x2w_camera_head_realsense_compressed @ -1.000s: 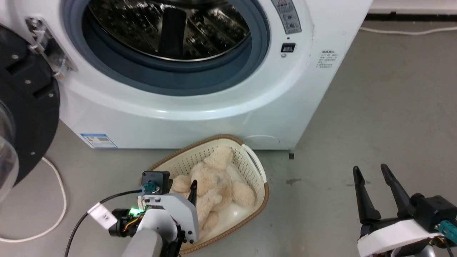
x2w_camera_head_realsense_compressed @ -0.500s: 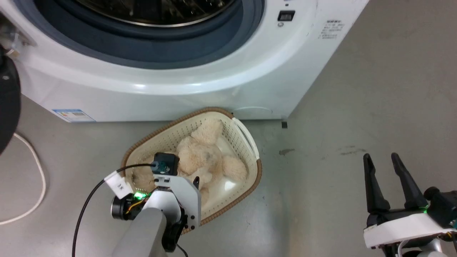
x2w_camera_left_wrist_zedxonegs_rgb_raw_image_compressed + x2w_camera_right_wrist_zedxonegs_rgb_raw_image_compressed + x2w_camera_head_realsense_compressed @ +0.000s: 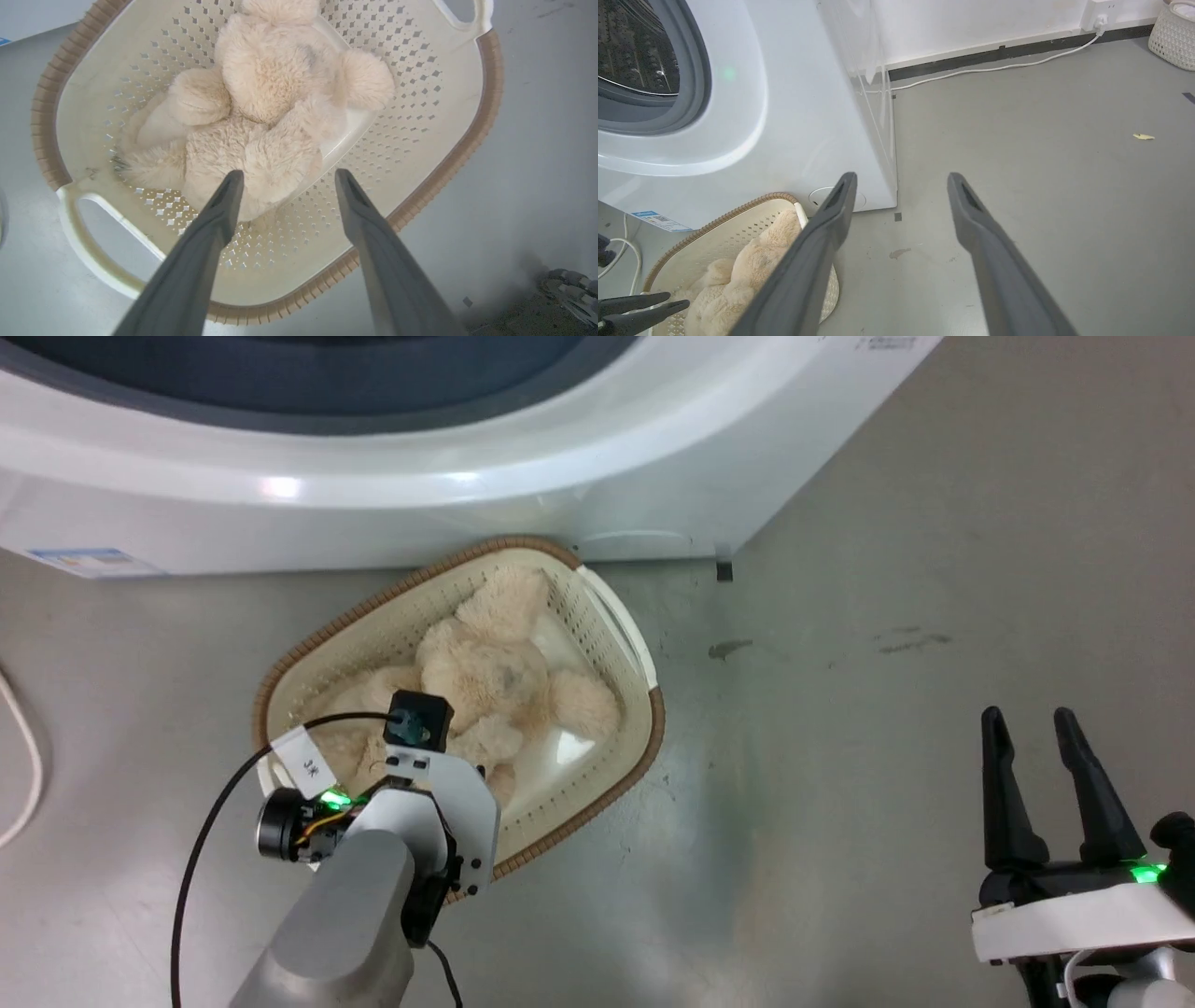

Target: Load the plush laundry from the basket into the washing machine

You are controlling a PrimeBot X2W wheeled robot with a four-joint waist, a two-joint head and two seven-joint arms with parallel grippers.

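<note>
The cream plush laundry (image 3: 485, 672) (image 3: 266, 88) (image 3: 738, 275) lies in the perforated basket (image 3: 644, 747) (image 3: 490, 93) (image 3: 714, 219), which stands on the floor against the white washing machine (image 3: 467, 495) (image 3: 808, 116). My left gripper (image 3: 285, 175) hangs open just above the plush's nearest lump, holding nothing; its wrist (image 3: 439, 803) covers the basket's near edge. My right gripper (image 3: 1027, 717) (image 3: 902, 177) is open and empty over bare floor, well to the right of the basket. The grey door ring (image 3: 698, 70) and steel drum (image 3: 635, 46) show in the right wrist view.
A white cable (image 3: 19, 765) lies on the floor at the left. Another cable (image 3: 994, 70) runs along the wall behind the machine, near a white woven basket (image 3: 1174, 37). Grey floor with small stains (image 3: 728, 649) spreads to the right of the basket.
The head camera has tilted down, so the machine's opening has slid out of the top of the picture. My left gripper has dropped lower over the basket. The right gripper has shifted and sunk a little.
</note>
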